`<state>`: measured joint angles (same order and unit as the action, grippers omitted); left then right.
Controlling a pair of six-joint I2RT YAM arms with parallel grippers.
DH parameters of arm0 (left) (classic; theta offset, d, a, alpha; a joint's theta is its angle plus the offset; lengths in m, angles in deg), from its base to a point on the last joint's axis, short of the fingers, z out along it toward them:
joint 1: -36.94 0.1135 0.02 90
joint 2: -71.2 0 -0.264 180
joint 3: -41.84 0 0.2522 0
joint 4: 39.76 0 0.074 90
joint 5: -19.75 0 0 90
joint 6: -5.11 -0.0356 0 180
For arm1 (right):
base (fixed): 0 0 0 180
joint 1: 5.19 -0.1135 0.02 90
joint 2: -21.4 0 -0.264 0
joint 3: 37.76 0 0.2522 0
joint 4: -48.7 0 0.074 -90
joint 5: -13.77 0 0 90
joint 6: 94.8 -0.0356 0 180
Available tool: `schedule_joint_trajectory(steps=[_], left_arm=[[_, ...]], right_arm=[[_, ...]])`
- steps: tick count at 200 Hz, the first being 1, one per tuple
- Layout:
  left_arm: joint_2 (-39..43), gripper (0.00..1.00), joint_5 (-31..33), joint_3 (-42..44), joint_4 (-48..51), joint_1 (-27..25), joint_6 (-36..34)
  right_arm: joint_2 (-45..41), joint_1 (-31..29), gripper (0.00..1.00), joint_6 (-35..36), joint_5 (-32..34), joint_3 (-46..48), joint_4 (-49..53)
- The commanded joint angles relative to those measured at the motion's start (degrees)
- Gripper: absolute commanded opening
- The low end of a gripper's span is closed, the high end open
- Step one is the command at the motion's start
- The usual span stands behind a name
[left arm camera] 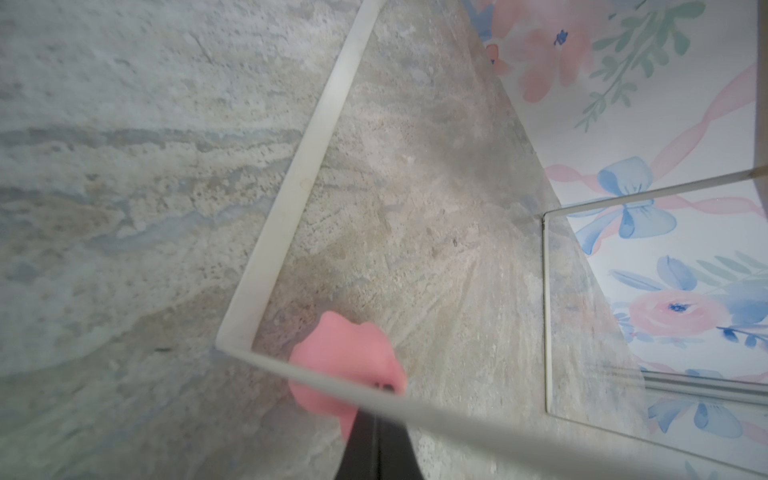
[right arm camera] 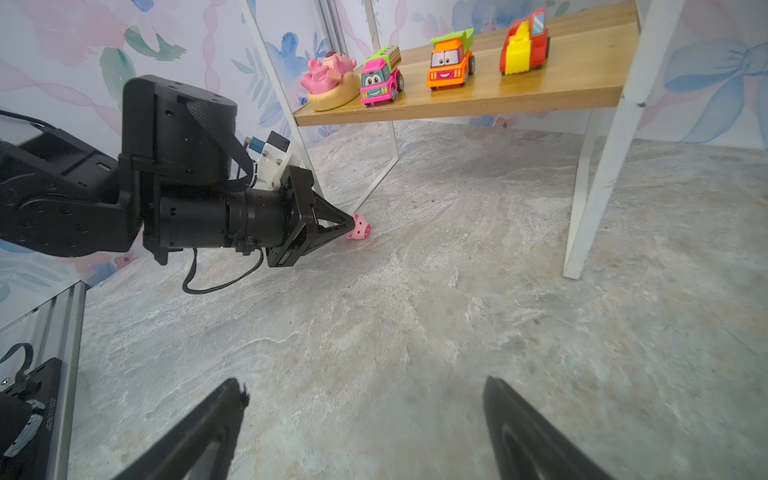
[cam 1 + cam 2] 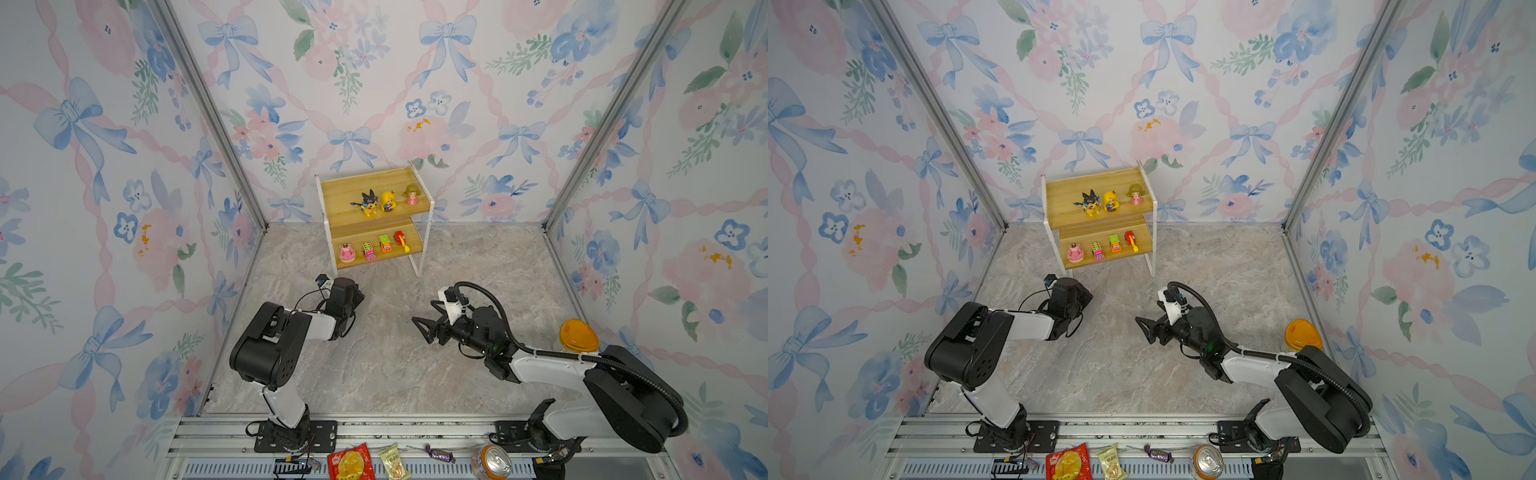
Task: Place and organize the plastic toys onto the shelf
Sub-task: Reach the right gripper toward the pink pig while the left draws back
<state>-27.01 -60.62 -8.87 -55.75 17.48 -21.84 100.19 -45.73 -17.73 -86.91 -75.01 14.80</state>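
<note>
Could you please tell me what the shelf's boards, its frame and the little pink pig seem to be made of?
Shelf boards: likely wood, yellowish, visible grain, slight sheen. Frame: probably white-painted metal, thin bars. Pink pig: seemingly smooth moulded plastic.

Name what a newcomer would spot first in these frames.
The wooden two-tier shelf at the back wall draws the eye: three figurines on its upper board, a round pink figure and three toy cars on the lower. In front of it the left hand is shut on a small pink pig low by the shelf's leg, while the right hand hangs open and empty.
</note>
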Motion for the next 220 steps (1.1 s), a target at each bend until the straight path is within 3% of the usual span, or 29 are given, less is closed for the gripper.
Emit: schedule_joint_trajectory(steps=[1, 50, 119, 149, 174, 198, 209, 220], left_arm=[[1.6, 0.0, -3.4, 1.6, 4.6, 1.0, -3.5], [8.0, 0.0, -7.0, 4.4, 7.4, 2.5, -6.2], [29.6, 0.0, -8.0, 11.9, 19.4, 9.8, -9.3], [26.1, 0.0, -10.8, 9.8, 19.6, 11.8, -10.8], [20.6, 0.0, -14.3, 7.3, 18.8, 12.0, -11.2], [20.9, 0.0, -16.0, 5.4, 19.9, 12.6, -13.3], [21.7, 0.13, -16.5, 4.3, 21.8, 13.4, -14.8], [22.7, 0.33, -16.4, 2.7, 24.7, 14.1, -16.9]], right_arm=[[0.7, 0.5, 0.92, -0.5, -0.9, 0.0, -2.1], [2.0, 0.4, 0.92, -0.1, -1.3, -0.4, -2.1], [8.0, -6.4, 0.91, 6.0, 4.0, -5.4, 2.1], [15.6, -9.9, 0.91, 6.1, 7.8, -9.5, -2.8], [27.5, -13.2, 0.91, 7.2, 12.2, -14.9, -9.8], [35.3, -17.3, 0.98, 10.5, 20.3, -21.8, -12.4], [37.6, -17.9, 1.0, 10.9, 22.7, -25.6, -10.9], [39.8, -17.9, 0.98, 10.4, 23.7, -28.9, -9.1]])
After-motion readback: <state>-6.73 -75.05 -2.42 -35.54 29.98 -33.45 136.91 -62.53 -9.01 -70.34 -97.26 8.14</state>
